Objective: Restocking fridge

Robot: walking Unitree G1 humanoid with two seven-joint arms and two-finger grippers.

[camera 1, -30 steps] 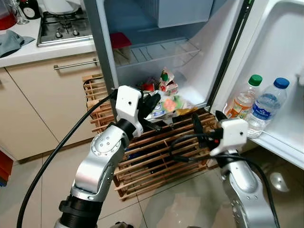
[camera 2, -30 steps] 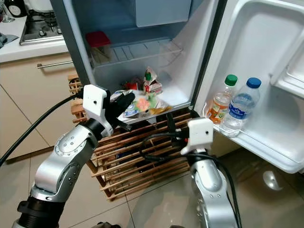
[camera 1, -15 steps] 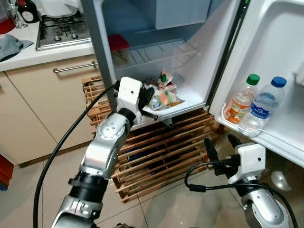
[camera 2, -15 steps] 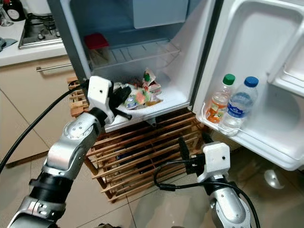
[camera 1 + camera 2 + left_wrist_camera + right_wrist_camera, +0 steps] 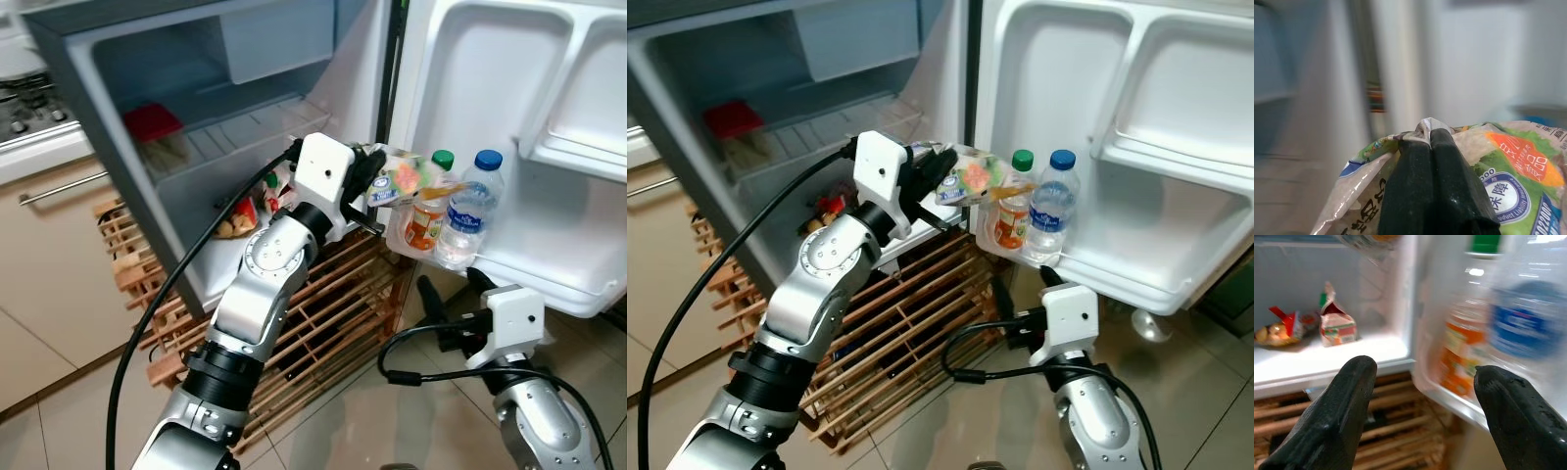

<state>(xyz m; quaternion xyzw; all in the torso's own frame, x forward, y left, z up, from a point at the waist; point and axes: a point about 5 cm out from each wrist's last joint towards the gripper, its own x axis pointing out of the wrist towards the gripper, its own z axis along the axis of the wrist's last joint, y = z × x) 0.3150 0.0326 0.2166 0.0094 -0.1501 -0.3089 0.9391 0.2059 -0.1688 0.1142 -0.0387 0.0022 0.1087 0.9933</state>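
Reaching up and forward from the robot's left side, the left arm is bent at the elbow with its wrist raised to the level of the fridge door shelf (image 5: pixel 490 257); the left gripper (image 5: pixel 370 186) is clamped tight on the top edge of a colourful printed snack bag (image 5: pixel 407 179), fingers (image 5: pixel 1435 186) pressed together over the crimped seam. Snack bag: held in the air, just in front of the open fridge, beside and partly overlapping the two bottles on the door shelf. Bottle with green cap (image 5: pixel 427 203): orange label, upright on the door shelf. Bottle with blue cap (image 5: pixel 463 209): clear, blue label, upright, touching the first. Right arm: low, forearm rising from below, its right gripper (image 5: pixel 1422 396) pointing toward the foot of the fridge, fingers spread wide with nothing between them. Fridge interior: small carton (image 5: pixel 1334 323) standing on the bottom shelf, red-and-yellow packet (image 5: pixel 1283 328) lying near it, red-lidded box (image 5: pixel 155 132) on the wire shelf above. Wooden slatted rack (image 5: pixel 323 313): under the fridge, on the tiled floor. Cupboard with a bar handle (image 5: pixel 59 186): to the robot's left.
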